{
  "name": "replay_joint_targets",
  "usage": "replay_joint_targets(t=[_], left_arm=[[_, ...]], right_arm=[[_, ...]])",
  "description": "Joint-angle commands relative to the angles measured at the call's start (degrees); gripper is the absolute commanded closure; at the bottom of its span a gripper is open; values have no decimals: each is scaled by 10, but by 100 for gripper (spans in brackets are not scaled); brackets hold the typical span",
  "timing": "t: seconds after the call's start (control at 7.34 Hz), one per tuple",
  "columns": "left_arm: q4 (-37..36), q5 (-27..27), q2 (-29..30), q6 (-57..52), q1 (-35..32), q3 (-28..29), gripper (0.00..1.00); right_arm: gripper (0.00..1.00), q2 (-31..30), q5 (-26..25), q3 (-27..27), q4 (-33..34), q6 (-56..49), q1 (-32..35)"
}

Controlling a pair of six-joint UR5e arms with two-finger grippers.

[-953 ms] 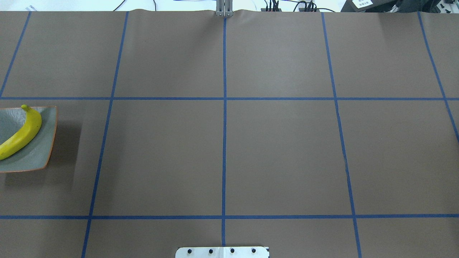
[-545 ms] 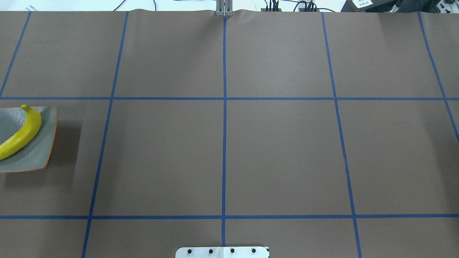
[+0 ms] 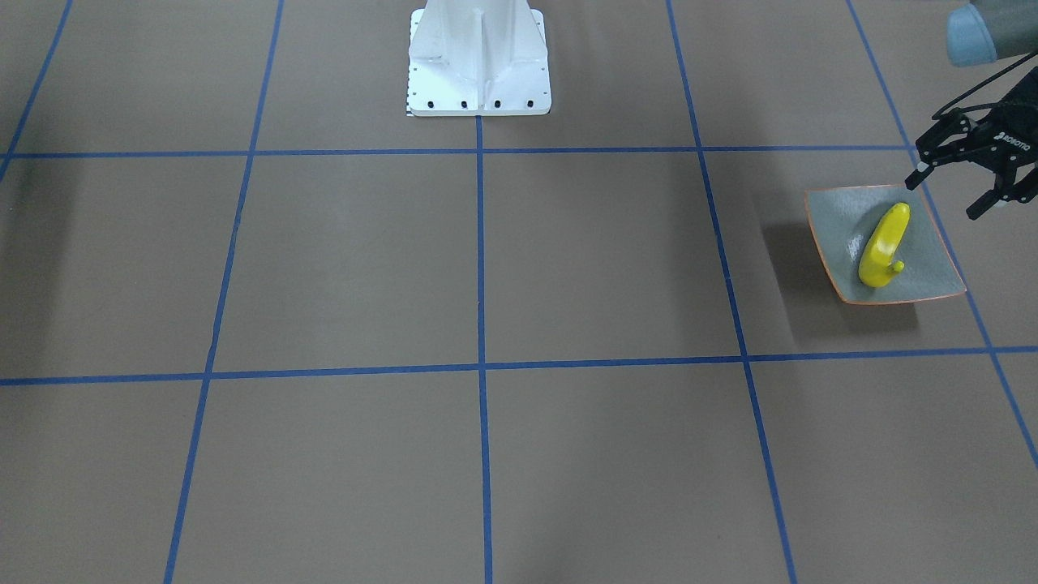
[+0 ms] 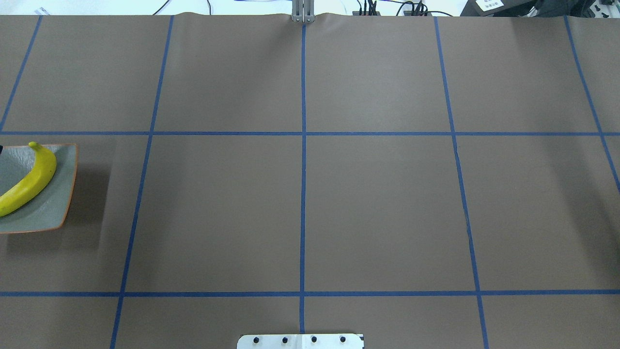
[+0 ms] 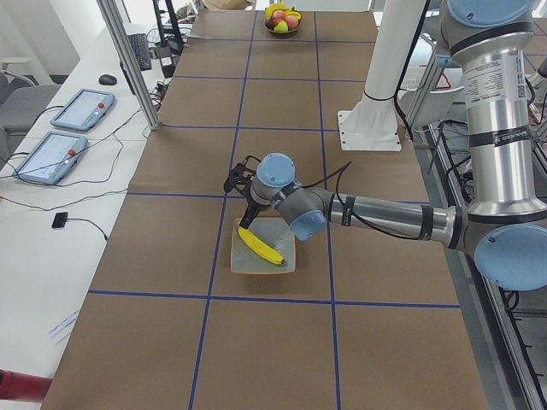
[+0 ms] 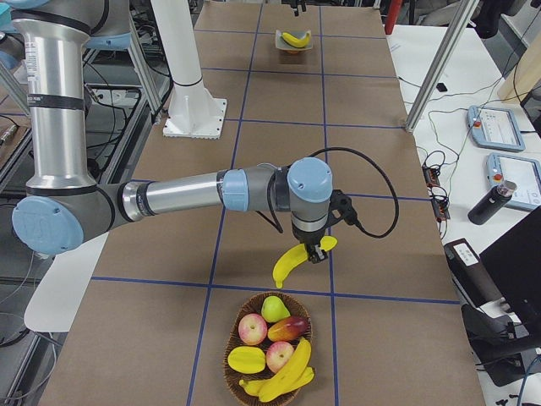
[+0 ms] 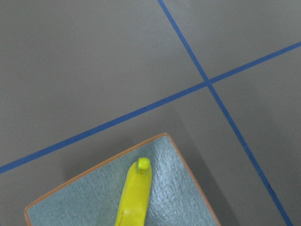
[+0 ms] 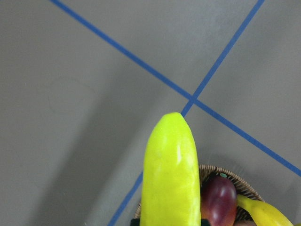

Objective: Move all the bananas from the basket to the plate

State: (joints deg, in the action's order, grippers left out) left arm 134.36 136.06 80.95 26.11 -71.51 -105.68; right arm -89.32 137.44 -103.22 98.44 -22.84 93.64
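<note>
One banana (image 3: 882,243) lies on the grey-green plate (image 3: 920,272) at the table's left end; both also show in the overhead view, banana (image 4: 29,184) on plate (image 4: 55,203), and in the left wrist view (image 7: 134,197). My left gripper (image 3: 942,197) is open and empty, above the plate's side away from the robot. My right gripper (image 6: 319,249) is shut on a banana (image 6: 290,262), held in the air just beyond the basket (image 6: 230,342). That banana fills the right wrist view (image 8: 169,174). Two more bananas (image 6: 286,374) lie in the basket.
The basket also holds apples (image 6: 252,327), a pear and a mango. The white robot pedestal (image 3: 478,65) stands at the table's middle edge. An aluminium post (image 6: 439,59) and a side table with tablets (image 5: 81,107) border the far side.
The plate and its banana have not moved. A small dark tip, likely my left gripper, now shows at the overhead view's left edge by the plate.
</note>
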Motion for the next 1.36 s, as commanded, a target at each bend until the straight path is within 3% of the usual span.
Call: replay_joint_targets(t=[0.0, 0.27, 0.54, 0.68, 0.95, 1.23], left_arm=[[1, 1, 61, 101, 4, -1, 0], [33, -3, 125, 236, 50, -1, 0], [35, -12, 203, 336, 110, -6, 0], [34, -38, 242, 364, 150, -6, 0], [36, -116, 339, 432, 251, 2, 0], [38, -118, 380, 468, 265, -3, 0]], right_arm=[[100, 36, 22, -13, -24, 170, -32], [100, 38, 22, -49, -128, 410, -88], [100, 41, 20, -52, -268, 632, -143], [100, 67, 17, -52, -306, 731, -170], [100, 149, -12, -53, -319, 897, -232], [100, 202, -71, -55, -341, 1009, -308]])
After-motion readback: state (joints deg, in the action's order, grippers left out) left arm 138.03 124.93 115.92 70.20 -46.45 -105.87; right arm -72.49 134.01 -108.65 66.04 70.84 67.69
